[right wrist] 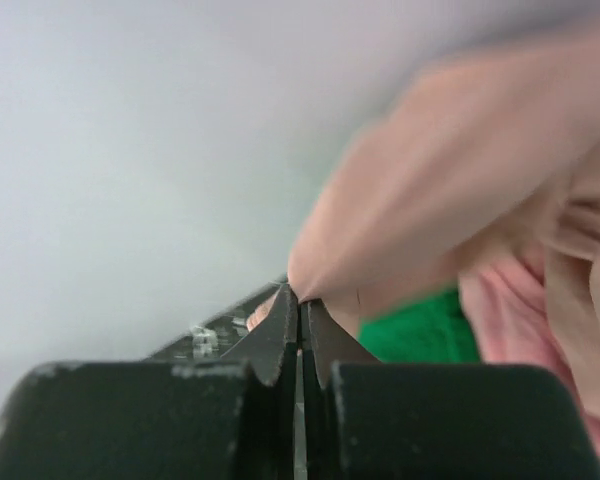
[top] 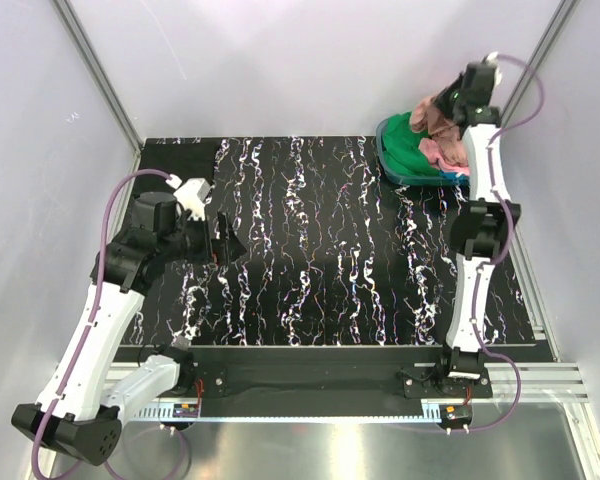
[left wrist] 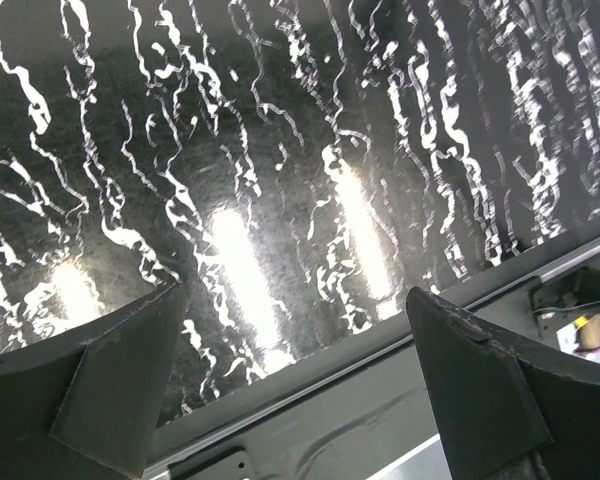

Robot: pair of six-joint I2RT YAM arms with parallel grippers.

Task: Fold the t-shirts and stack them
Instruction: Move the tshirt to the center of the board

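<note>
Left gripper (top: pixel 220 246) hangs over the left part of the black marbled table (top: pixel 310 250), well apart from any cloth; jaws spread wide, only table surface between the fingers (left wrist: pixel 110 390) in the left wrist view; table edge and rail visible below them.

T-shirts all sit far right, piled in the teal basket (top: pixel 388 165) at the back corner; green t-shirt (top: pixel 412 155) spreads over the basket's left side, bright pink t-shirt (top: pixel 448 152) bunched to its right.

Right gripper (top: pixel 445 108) is up over the basket, jaws pinched fully together on a fold of the salmon-pink t-shirt (top: pixel 430 115); the cloth is raised above the pile and drapes from the tips.

Right wrist view: fingertips meet on the salmon cloth edge, which balloons up-right, blurred and cut off at the frame edge; green below it.

Top view: right wrist and forearm cover part of the pile; lower layers can't be made out.
</note>
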